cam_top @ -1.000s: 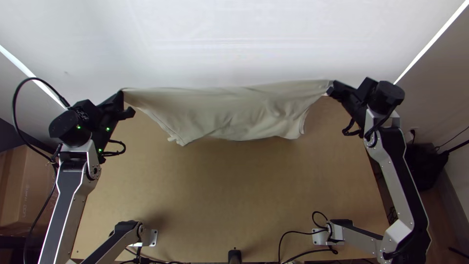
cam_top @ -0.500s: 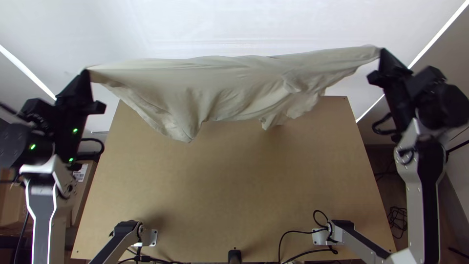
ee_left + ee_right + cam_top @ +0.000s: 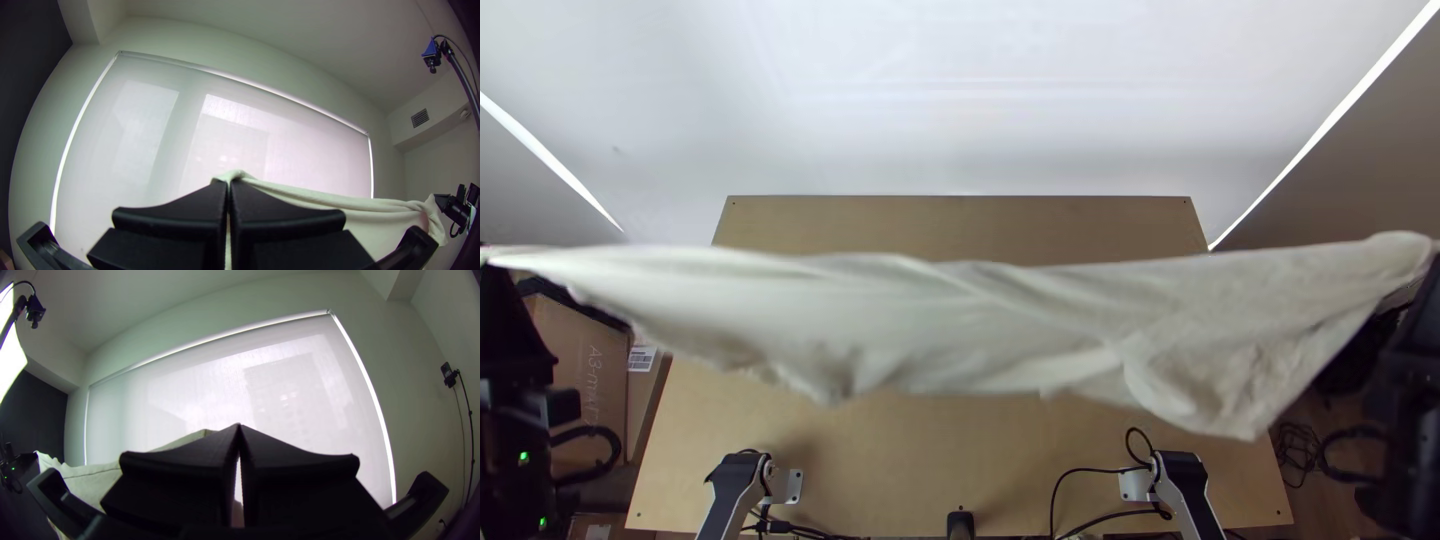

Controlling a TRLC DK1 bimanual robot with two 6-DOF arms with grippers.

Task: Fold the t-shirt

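Shirt (image 3: 960, 325) hangs stretched above the table (image 3: 960, 460), past both side edges, its underside blurred. I have its ends pinched: left gripper (image 3: 486, 264) and right gripper (image 3: 1432, 268) closed, bodies cut off in top view; grasped cloth hidden between fingers.

this is looking like a robot lab: two robot arms (image 3: 732, 490) are standing at a wooden table (image 3: 900, 450), with black wires (image 3: 1053, 500) trailing.
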